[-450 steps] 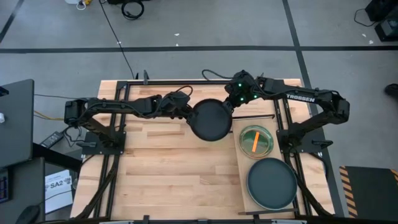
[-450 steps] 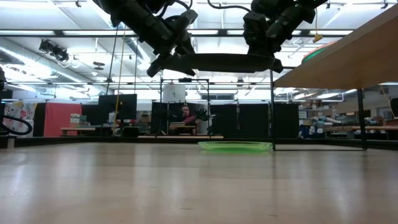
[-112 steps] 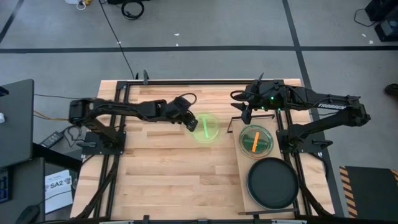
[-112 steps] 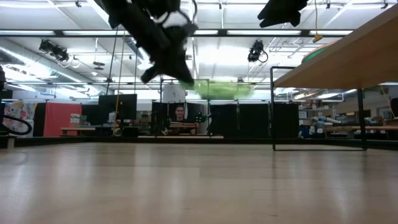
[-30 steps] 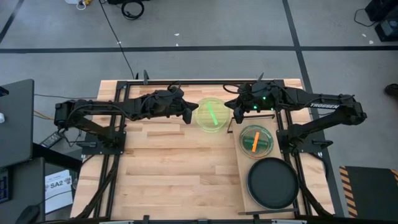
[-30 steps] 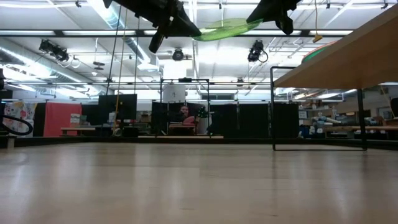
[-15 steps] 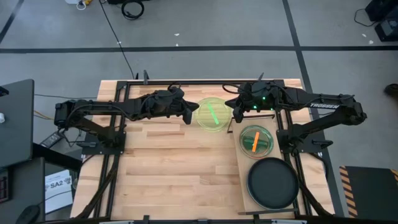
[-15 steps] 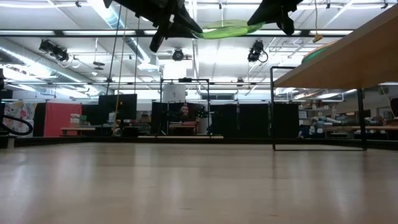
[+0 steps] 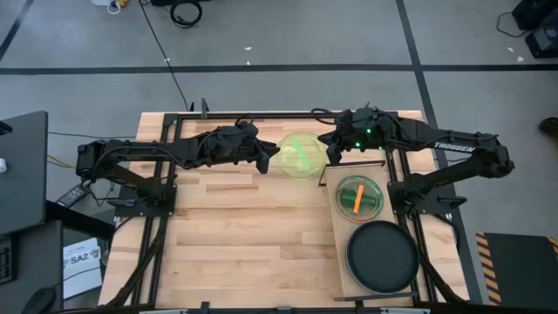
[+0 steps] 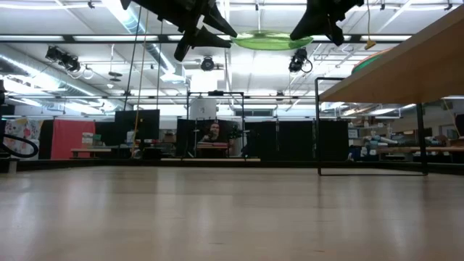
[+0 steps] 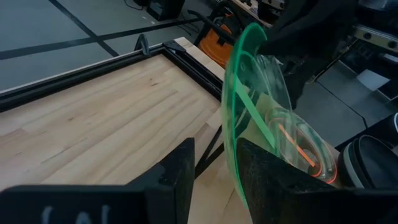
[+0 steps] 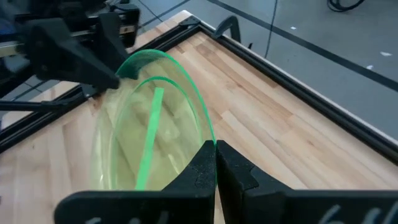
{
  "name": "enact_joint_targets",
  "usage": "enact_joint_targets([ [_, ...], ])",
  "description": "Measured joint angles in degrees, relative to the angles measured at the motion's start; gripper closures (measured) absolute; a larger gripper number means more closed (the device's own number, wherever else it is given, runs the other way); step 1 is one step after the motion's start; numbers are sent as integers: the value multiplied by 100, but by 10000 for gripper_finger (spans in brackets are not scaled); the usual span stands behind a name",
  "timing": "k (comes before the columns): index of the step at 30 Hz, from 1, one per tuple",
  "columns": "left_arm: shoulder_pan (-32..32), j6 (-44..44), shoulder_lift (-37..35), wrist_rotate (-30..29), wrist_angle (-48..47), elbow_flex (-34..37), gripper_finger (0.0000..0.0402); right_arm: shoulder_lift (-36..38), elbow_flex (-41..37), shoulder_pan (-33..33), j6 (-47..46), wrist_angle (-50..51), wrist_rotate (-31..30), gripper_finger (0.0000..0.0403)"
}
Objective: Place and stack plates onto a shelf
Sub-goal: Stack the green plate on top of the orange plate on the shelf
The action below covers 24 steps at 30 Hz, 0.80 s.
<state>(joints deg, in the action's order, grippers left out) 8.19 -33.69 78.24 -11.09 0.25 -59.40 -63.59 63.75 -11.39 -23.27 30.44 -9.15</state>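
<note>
Hidden: in the low view both arms are cut off at the top edge, and the shelf shows only its underside at the right. What the stack on it is made of is hard to sort out from above, green rings with an orange streak.
Lime plate: up in the air at upper centre of the high view, between the two grippers, translucent, round, with a bright green streak across it. In the low view it hangs flat near the top edge.
Left gripper: at the plate's left rim, fingers apart, the rim running through the gap in the left wrist view with daylight on one side.
Right gripper: at the plate's right rim, fingers pinched tight on the edge, and the right wrist view shows the rim wedged between them.
Change: a second ago the plate hung tilted with the left fingers part open; now it sits level and those fingers are still apart. It has slid a touch right, toward the shelf.
Black plate: lower right, matte, lying on the shelf just below the stack.
Table: planked pale wood, bare across the middle.
Shelf surface: smooth light board along the right side.
</note>
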Motion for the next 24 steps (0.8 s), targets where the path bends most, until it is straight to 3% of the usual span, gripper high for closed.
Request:
enact_joint_targets([
  [13, 0, -1, 0, 12, -7, 0, 275, 181, 0, -539, 286, 35, -4, 394],
  [24, 0, -2, 0, 15, -7, 0, 276, 1168, 0, -650, -15, 897, 251, 394],
])
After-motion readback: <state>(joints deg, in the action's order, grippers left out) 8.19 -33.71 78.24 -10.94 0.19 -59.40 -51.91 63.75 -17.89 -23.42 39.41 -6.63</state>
